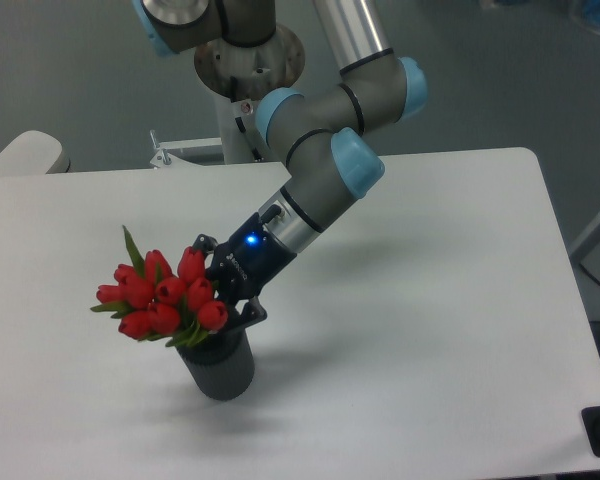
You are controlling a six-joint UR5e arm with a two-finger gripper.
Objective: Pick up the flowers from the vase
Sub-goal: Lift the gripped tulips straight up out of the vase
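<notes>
The flowers [160, 295] are a tight bunch of red tulip buds with green leaves. They lean to the left out of the mouth of the dark grey ribbed vase [222, 368], which stands upright on the white table [430, 300]. My gripper [218, 298] comes down from the upper right and sits against the right side of the bunch, just above the vase's mouth. Its black finger links spread on either side of the buds. The fingertips are hidden behind the buds, so the grip on the stems does not show.
The arm's base [250, 60] stands at the table's far edge, with a small metal bracket [165, 152] beside it. A pale rounded object [25, 155] lies off the table's far left corner.
</notes>
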